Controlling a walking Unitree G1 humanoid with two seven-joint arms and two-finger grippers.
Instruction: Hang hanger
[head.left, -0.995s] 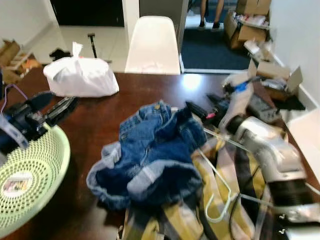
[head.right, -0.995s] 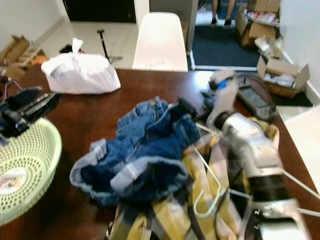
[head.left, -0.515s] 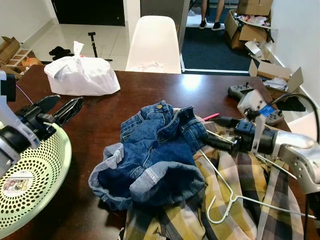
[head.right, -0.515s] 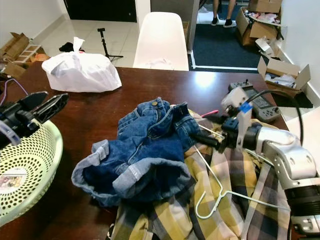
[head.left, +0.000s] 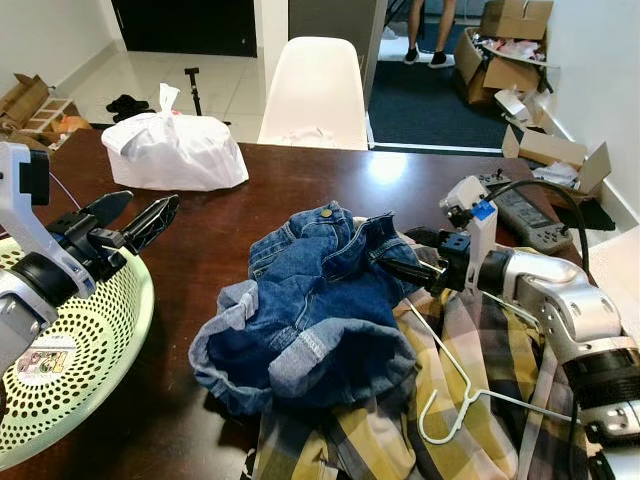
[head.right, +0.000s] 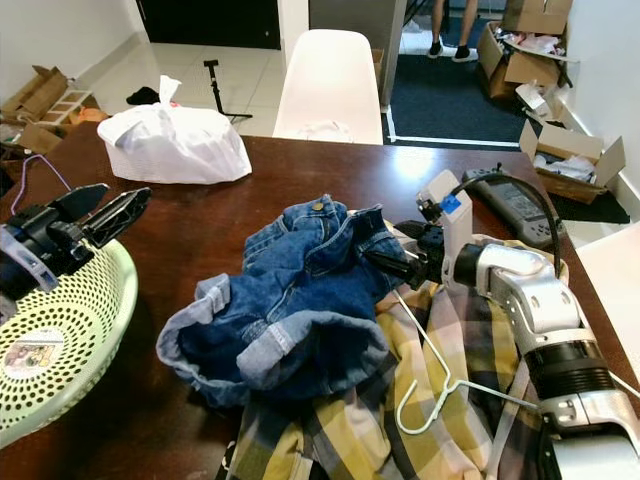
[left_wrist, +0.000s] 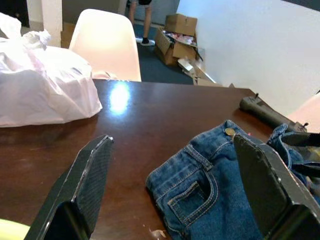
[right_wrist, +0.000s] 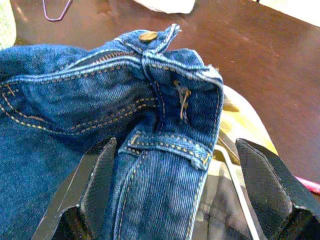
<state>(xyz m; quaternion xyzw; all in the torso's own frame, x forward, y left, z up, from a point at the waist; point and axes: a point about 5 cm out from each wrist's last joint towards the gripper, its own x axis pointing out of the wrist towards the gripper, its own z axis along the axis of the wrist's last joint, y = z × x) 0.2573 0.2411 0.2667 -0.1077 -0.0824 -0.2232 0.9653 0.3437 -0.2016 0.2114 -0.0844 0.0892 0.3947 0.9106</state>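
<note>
A: Start with the big things.

B: A glossy dark brown table bears everything. Behind it stands a smooth white moulded chair. On the table, under and beside the right arm, lies a soft yellow and grey plaid shirt; crumpled blue denim shorts with rolled cuffs lie partly on it.

A: And the left side?

B: A pale green plastic basket, round and full of small holes, sits below the left gripper. A round sticker lies inside it; its print is too small to read. Ahead of that gripper is a knotted white plastic bag.

A: The grippers?

B: The left gripper hovers above the basket rim with its fingers spread wide. The right gripper reaches toward the shorts' waistband, fingers also spread, holding nothing.

A: Where is the hanger?

B: The hanger, thin white wire, lies flat on the shirt, just on the near side of the right gripper's tips, its hook curling toward the robot.

A: What do the wrist cameras add?

B: The right wrist view gives the orange stitching, zip and brass button of the shorts, with the hanger's wire beside one finger, and a thin purple wire loop on the table beyond. The left wrist view shows cardboard boxes against a white wall, and a person's legs by them.

A: Anything smaller?

B: A grey controller beyond the right arm, whose wrist carries a blue tag.
</note>
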